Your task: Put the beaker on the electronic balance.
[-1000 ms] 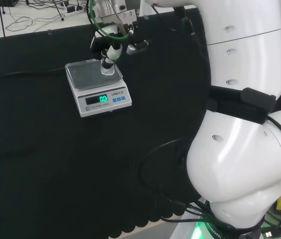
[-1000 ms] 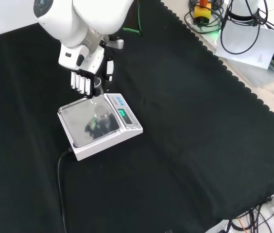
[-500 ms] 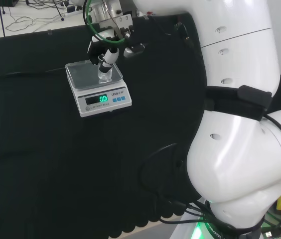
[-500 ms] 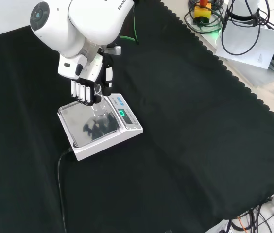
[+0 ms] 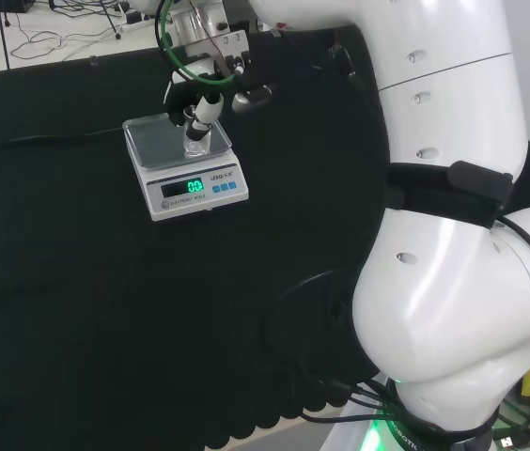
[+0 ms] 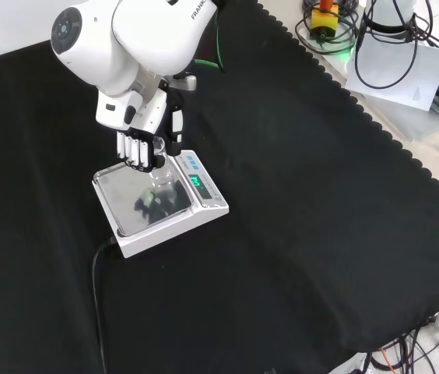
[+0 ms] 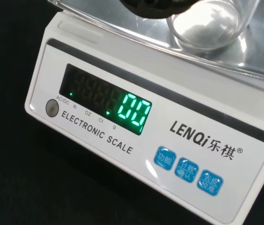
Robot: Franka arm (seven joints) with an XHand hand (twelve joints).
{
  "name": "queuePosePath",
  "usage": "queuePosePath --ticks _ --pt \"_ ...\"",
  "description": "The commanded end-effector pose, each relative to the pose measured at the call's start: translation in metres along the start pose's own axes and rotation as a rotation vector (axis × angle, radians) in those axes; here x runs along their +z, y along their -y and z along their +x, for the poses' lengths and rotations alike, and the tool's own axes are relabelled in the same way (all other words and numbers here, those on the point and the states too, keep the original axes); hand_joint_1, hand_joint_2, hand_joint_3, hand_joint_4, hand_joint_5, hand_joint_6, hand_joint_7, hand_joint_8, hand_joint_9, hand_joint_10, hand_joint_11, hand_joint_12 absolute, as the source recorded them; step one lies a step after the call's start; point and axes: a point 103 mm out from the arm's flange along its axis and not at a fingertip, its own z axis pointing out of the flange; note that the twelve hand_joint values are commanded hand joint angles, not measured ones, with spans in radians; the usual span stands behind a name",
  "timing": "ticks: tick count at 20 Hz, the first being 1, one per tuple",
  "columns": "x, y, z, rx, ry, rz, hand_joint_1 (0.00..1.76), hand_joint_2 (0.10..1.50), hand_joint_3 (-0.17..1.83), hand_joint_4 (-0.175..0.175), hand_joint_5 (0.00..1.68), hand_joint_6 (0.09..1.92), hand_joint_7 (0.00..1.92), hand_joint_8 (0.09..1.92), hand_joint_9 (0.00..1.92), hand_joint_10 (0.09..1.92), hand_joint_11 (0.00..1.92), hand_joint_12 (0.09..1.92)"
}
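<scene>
Desk (image 6: 297, 234) under black cloth, mostly bare. Electronic balance (image 6: 165, 204) sits toward the left in the front view, its black power cord (image 6: 97, 288) running off toward the near edge. Lit green display (image 7: 133, 113) and three blue buttons (image 7: 188, 169) on the balance's front panel. Cables and a sheet of paper (image 6: 402, 66) lie off the cloth at the front view's upper right. In the head view the arm's white links (image 5: 453, 235) take up the right side, but do not cover the balance.

Beaker (image 7: 206, 23), clear glass, is over the steel pan (image 5: 166, 141), at the corner nearest the display and the arm. Robot hand (image 6: 143, 140) is directly above it, fingers (image 6: 135, 149) pointing down and curled round the beaker's upper part, thumb on the opposite side.

Beaker is hard to make out in the front view; only glints show. Whether its base touches the pan or hangs just above, cannot tell. In the wrist view the picture's top edge cuts off the beaker's rim.
</scene>
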Motion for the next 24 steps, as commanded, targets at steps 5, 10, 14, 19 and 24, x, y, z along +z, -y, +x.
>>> queuePosePath --ticks 5,10,14,19,24 --pt "0.003 -0.006 -0.006 0.003 -0.016 0.036 1.47 1.23 0.0 -0.175 0.66 1.45 0.56 1.31 0.81 1.37 0.58 1.7" --pt "0.005 -0.018 -0.006 -0.001 -0.012 0.023 1.47 1.23 0.0 -0.175 0.66 1.45 0.56 1.31 0.81 1.37 0.58 1.7" --pt "0.005 -0.018 -0.005 -0.001 -0.019 0.026 1.5 1.2 0.0 -0.175 0.7 1.41 0.61 1.24 0.84 1.26 0.6 1.65" --pt "-0.003 -0.019 0.006 0.043 0.009 0.089 1.25 1.06 -0.16 -0.025 0.63 0.97 0.57 0.8 0.76 0.78 0.83 1.11" --pt "-0.007 -0.009 0.006 0.016 -0.043 0.063 1.03 0.9 -0.17 0.049 0.23 0.39 0.11 0.62 0.17 0.79 0.29 1.43"
